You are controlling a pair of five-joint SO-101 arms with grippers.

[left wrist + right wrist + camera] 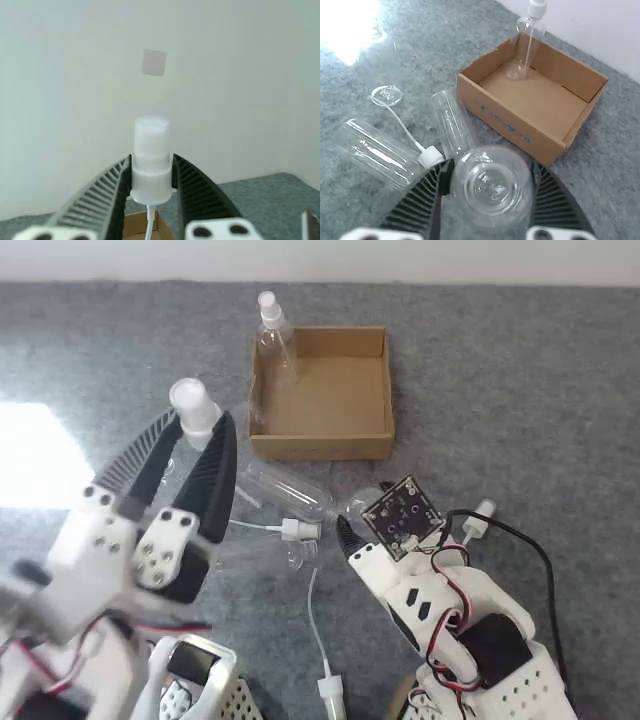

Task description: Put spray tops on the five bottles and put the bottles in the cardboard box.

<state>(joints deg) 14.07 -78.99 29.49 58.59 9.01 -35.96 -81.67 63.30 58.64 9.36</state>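
Now my left end effector [151, 165] is clenched on a top [151, 150], held high off the desk [520, 390] with its cap up and its tube [150, 222] hanging down, which I judge is the right attitude for threading into a neck. My right end effector [490, 167] grasps a bottle [491, 187] low over the desk, just before the box [510, 125]; the base points away and the neck faces my wrist, probably offered up for that top. One finished bottle [272, 340] stands in the box's far corner, leaving most of the box floor open. Between my arms it is crowded: two loose bottles [452, 122] lie close together with a spare top [430, 157] touching them. The box's near wall sits close to my held bottle, so I would lift before tilting. Open desk lies beside the box on my right side.
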